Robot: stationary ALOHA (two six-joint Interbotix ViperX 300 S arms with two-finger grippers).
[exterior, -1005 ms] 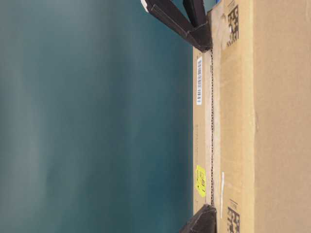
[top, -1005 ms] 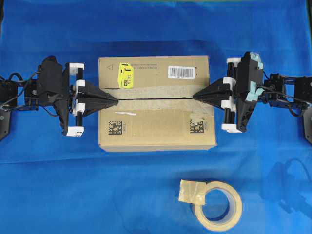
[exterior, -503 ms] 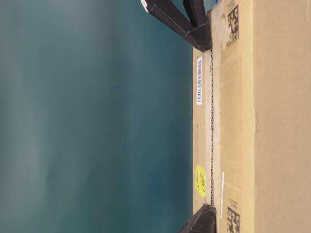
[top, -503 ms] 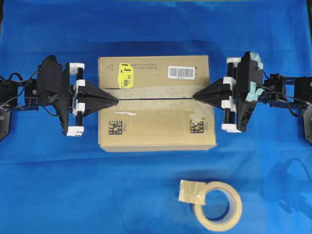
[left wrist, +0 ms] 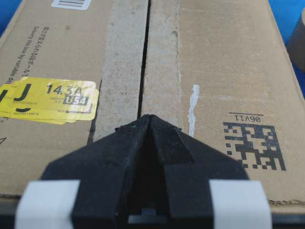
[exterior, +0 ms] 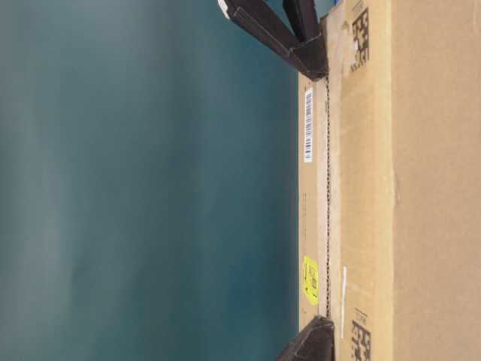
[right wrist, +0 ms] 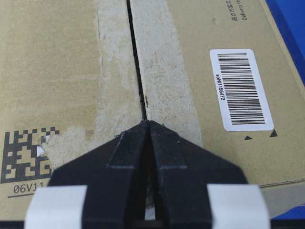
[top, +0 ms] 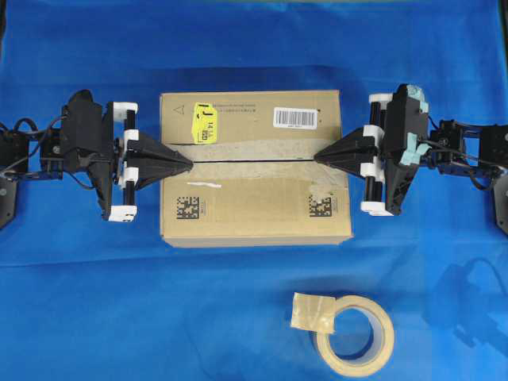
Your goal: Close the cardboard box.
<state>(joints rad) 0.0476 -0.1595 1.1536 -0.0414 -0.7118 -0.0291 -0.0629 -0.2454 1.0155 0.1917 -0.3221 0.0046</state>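
Two closed grippers are pressing on the cardboard box, one at each end of its centre seam: the left gripper and the right gripper both have their fingers clenched together, gripping nothing, tips resting on the flaps. The box is lying directly between them, its flaps folded flat and meeting along the seam. By my judgement the closing step is finishing; next would be lifting both tips clear without disturbing the flaps. Below the right gripper, a tape roll is sitting on the blue cloth.
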